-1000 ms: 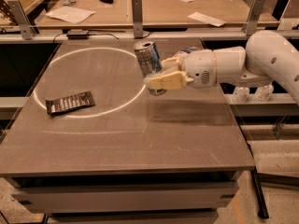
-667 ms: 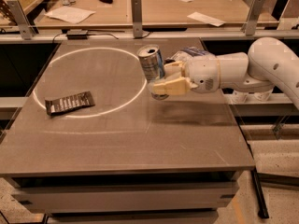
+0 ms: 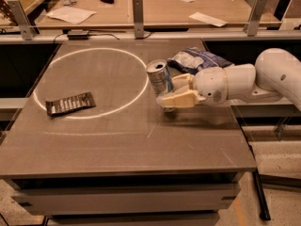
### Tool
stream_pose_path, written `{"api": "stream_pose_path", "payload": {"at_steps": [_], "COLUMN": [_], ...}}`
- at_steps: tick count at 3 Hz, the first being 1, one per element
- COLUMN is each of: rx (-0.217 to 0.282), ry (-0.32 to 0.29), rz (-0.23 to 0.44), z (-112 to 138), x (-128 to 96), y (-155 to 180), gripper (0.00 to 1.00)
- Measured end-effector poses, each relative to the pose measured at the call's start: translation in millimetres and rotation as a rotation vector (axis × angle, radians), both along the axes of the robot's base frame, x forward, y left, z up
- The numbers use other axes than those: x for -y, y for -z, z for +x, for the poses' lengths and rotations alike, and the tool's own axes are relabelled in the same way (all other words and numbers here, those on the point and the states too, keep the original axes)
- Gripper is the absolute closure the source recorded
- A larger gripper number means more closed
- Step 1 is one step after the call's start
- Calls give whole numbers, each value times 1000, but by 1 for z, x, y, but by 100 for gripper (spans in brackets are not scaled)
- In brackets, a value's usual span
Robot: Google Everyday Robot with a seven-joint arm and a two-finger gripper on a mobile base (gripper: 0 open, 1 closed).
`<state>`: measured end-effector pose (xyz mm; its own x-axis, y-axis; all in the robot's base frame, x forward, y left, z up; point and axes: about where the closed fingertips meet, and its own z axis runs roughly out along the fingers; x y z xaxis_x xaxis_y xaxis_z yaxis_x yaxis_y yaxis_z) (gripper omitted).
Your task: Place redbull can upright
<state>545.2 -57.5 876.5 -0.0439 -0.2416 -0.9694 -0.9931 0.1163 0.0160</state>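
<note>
Just right of centre, the redbull can (image 3: 159, 79) is clamped nearly upright by the gripper (image 3: 175, 94), close to the table (image 3: 117, 145), seemingly for standing.

Smooth cream plastic gripper (image 3: 166, 91) clasping shiny slim blue-silver metal redbull can (image 3: 159, 76), crinkled glossy blue-white bag (image 3: 200, 60) behind it, matt grey tabletop (image 3: 117, 145) beneath.
</note>
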Motion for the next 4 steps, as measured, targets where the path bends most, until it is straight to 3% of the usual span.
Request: {"api": "stream_pose_path", "payload": {"at_steps": [2, 4], "rx": [-31, -34], "ry": [41, 49], "rz": [82, 81], "z": [-3, -7], "x": [11, 15], "y": [19, 26], "gripper": [100, 58]}}
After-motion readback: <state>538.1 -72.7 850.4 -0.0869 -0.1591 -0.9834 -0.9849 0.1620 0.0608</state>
